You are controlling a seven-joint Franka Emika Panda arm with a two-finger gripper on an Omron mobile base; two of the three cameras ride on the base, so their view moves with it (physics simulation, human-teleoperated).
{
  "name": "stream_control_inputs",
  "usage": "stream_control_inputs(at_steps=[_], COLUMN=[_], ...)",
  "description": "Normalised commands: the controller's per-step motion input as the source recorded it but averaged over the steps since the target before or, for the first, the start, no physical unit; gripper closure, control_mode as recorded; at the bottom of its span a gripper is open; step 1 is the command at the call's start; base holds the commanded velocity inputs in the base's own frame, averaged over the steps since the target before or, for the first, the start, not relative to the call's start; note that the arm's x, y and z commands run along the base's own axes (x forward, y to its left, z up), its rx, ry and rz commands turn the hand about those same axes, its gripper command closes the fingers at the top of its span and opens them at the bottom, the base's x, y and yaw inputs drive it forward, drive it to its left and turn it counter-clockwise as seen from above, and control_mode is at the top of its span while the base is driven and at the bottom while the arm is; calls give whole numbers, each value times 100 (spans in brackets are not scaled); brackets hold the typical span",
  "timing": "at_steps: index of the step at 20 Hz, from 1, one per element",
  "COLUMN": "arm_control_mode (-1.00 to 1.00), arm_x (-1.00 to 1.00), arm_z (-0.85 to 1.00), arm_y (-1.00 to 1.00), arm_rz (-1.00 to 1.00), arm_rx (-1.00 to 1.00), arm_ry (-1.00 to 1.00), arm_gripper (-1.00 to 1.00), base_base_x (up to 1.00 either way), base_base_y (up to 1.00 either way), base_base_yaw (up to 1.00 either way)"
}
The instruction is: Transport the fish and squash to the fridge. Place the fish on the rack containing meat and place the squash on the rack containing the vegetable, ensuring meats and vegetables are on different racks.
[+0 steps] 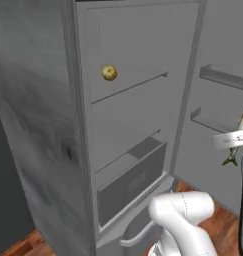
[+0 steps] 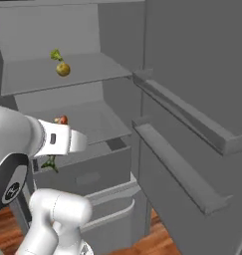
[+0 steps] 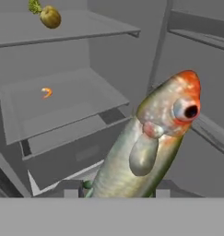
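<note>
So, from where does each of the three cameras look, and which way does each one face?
Left base view: behind the arm on its left, facing the open fridge; white arm lower right, fish at the right edge.
Right base view: behind on the right, facing the shelves; arm lower left.
Hand view: on the hand, facing the shelves past the gripper, shut on the fish.
All three share the squash on the upper shelf.

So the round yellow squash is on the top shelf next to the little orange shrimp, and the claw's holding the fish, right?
Not quite: the green broccoli floret sits beside the round yellow squash on the top shelf. The hand view shows the orange shrimp piece one shelf lower. The claw does hold the grey-green fish.
</note>
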Motion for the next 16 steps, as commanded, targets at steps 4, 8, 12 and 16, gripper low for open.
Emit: stream_control_inputs(at_steps=[4,8,12,16], arm_control_mode=[100,100,100,100], arm_x=[0,0,0,0], arm_z=[0,0,0,0], arm_y=[0,0,0,0], arm_rz=[0,0,0,0], arm_rx=[0,0,0,0], arm_ry=[0,0,0,0], arm_gripper=[100,100,100,100], base_base_x=[5,39,24,74], base_base_y=[8,57,51,9], base_base_yaw=[58,53,47,37])
